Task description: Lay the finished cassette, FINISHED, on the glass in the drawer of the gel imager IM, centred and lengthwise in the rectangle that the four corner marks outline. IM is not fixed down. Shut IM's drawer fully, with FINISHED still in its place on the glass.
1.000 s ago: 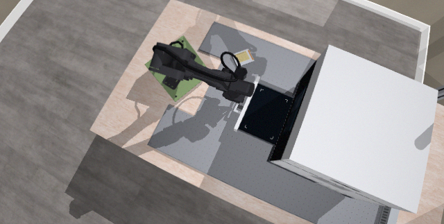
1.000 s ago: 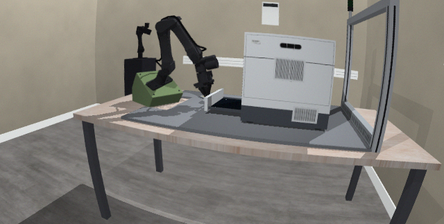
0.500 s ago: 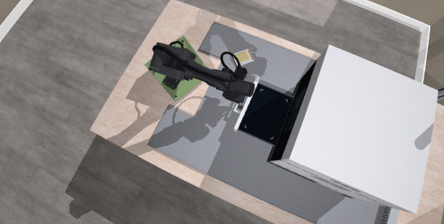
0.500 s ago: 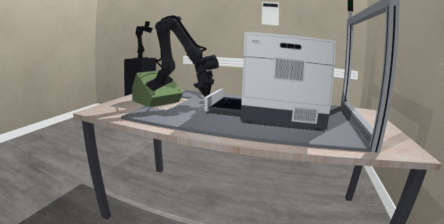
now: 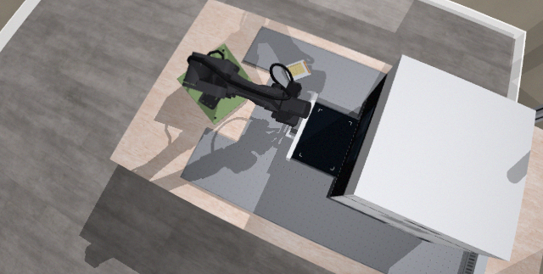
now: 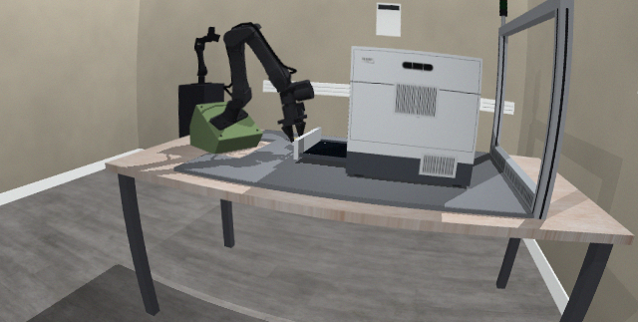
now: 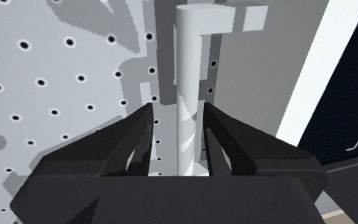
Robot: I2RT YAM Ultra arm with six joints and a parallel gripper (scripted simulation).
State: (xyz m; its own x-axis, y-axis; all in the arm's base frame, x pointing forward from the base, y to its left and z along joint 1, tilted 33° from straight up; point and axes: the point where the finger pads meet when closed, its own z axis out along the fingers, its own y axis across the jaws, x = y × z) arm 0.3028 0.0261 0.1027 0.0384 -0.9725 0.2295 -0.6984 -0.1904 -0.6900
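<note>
The gel imager IM (image 5: 441, 155) is a white box on the right of the grey mat. Its drawer is pulled out, showing dark glass (image 5: 327, 138) with four white corner marks and nothing on it. The white drawer front (image 5: 302, 127) carries a light grey handle bar (image 7: 189, 90). My gripper (image 7: 178, 111) straddles this bar with its fingers spread, and a small gap shows on each side. It also shows in the exterior view (image 6: 294, 135) just outside the drawer front. The cassette FINISHED (image 5: 298, 69), yellowish with a white rim, lies flat on the mat behind my arm.
My arm's green base (image 5: 212, 83) stands at the left of the table. A tall grey frame (image 6: 528, 108) stands along the table's right end. A black box (image 6: 199, 103) with a small stand is behind the base.
</note>
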